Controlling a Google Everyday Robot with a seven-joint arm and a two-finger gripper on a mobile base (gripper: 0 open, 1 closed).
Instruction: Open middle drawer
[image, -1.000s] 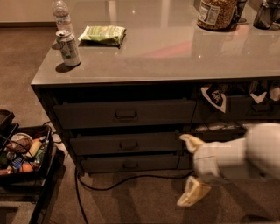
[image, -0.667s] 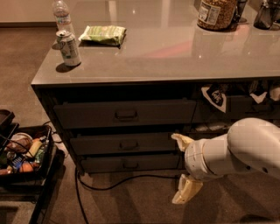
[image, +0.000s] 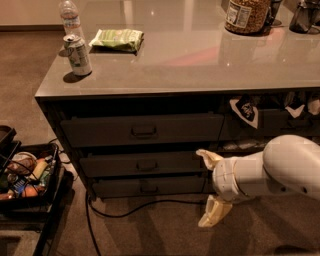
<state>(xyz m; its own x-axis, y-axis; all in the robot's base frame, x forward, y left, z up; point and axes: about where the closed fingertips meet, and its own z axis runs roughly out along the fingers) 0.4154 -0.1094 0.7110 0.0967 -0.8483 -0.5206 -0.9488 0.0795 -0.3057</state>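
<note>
- Down low on the right, in front of the cabinet, where is the claw?
- The gripper (image: 210, 187) hangs just off the right end of the middle drawer (image: 115, 165), its two fingers spread wide apart, one above the other, with nothing between them. The upper finger (image: 207, 157) is close to that drawer's right edge; I cannot tell if it touches.
- And the drawer?
- It sits between the top drawer (image: 100, 131) and the bottom drawer (image: 120, 187), its front level with theirs. Its handle (image: 146, 166) is well left of the gripper.
- Further out?
- A cable (image: 131, 210) lies on the floor below. On the countertop (image: 200, 60) stand a can (image: 78, 54), a bottle (image: 70, 15), a green packet (image: 118, 39) and a jar (image: 245, 15). A bin (image: 52, 165) of odds and ends sits on a dark stand at far left.
</note>
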